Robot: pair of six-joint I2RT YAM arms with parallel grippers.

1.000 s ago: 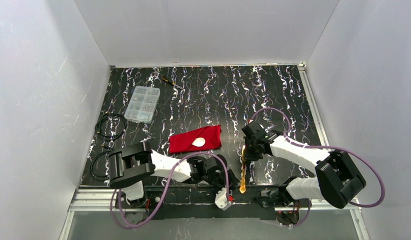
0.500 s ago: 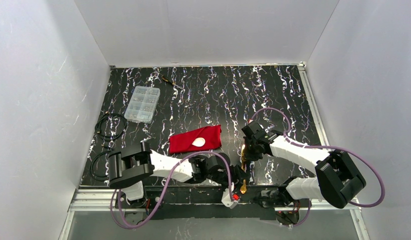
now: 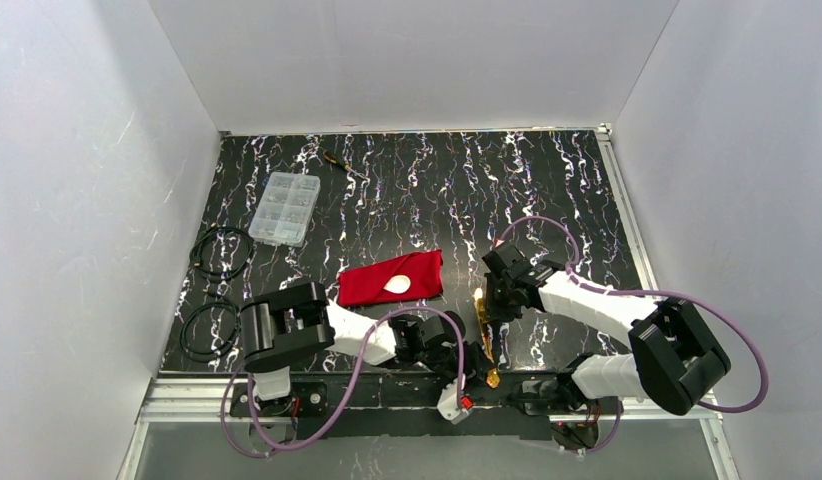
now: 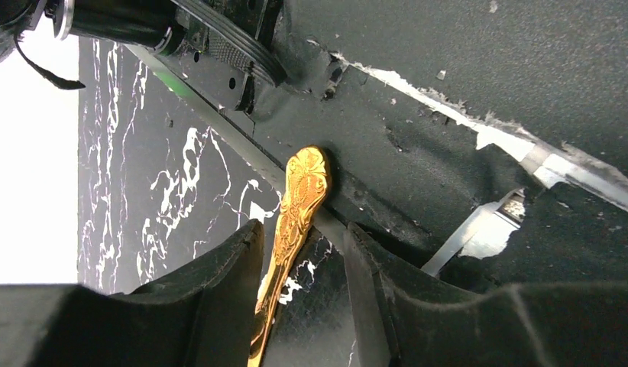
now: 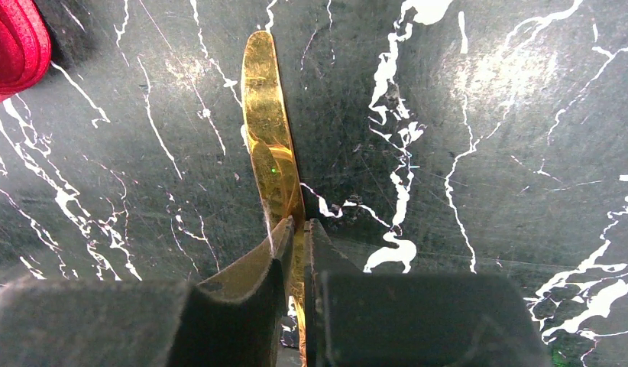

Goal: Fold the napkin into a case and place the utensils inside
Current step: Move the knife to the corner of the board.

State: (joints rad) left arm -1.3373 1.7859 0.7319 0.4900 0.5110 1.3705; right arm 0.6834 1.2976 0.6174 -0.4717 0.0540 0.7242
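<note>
At desk's (image 3: 437,190) 6 o'clock, right claw (image 5: 297,229) pinches gold utensil (image 5: 267,122); left claw (image 4: 299,229), half-open, straddles its other end; we judge handover for napkin (image 3: 367,288).

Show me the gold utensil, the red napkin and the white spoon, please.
gold utensil (image 5: 267,130), right wrist view, on its shiny flat blade.
red napkin (image 3: 367,288), top view, on the cloth's left half.
white spoon (image 3: 396,284), top view, on its bowl.
</note>
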